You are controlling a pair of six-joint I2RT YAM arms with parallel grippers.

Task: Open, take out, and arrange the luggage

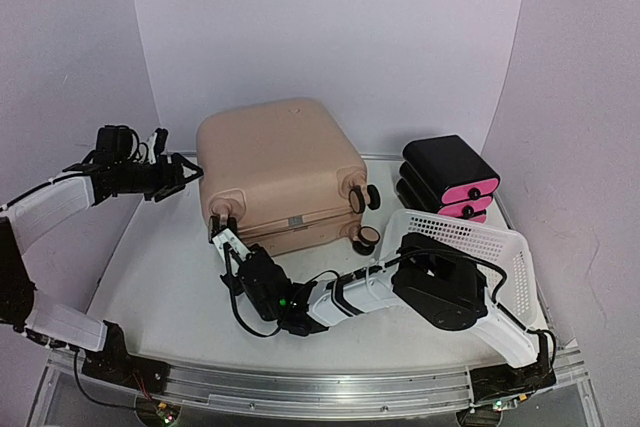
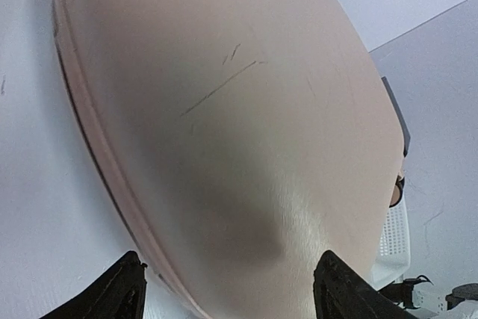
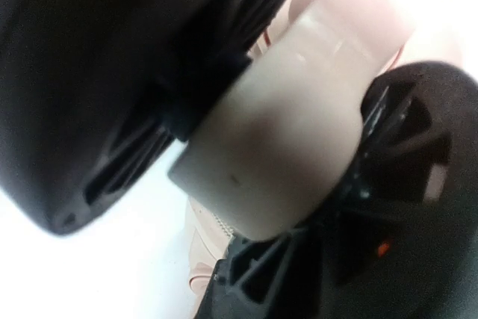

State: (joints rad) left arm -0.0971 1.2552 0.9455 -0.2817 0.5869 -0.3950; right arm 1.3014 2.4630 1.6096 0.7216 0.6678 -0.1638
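The suitcase (image 1: 275, 162) lies flat and closed in the middle of the surface (image 1: 150, 277), its wheels (image 1: 366, 239) pointing toward the near edge, with a white basket (image 1: 500, 247) to its right. A black-and-pink drawer box (image 1: 450, 177) sits beyond the basket.

The shell looks stiff, smooth and rounded, so it will probably be slippery. It is far too broad to pinch across. The better hold is likely along the seam on its side wall, at the zipper pull or the lid's rim. It may well slide on the surface when pushed, so lifting the lid probably calls for one arm to brace it.

The left end effector (image 1: 190, 173) hovers at the suitcase's left edge, level with the lid. Its fingertips (image 2: 123, 293) are spread wide and hold nothing. In the left wrist view the pink shell fills the space just ahead of them, and I cannot tell whether they touch it.

The right end effector (image 1: 226, 243) sits at the near left corner, right against the side wall by the seam, its fingers pressed together. The right wrist view is too close and blurred to tell whether it pinches a zipper pull or anything else.
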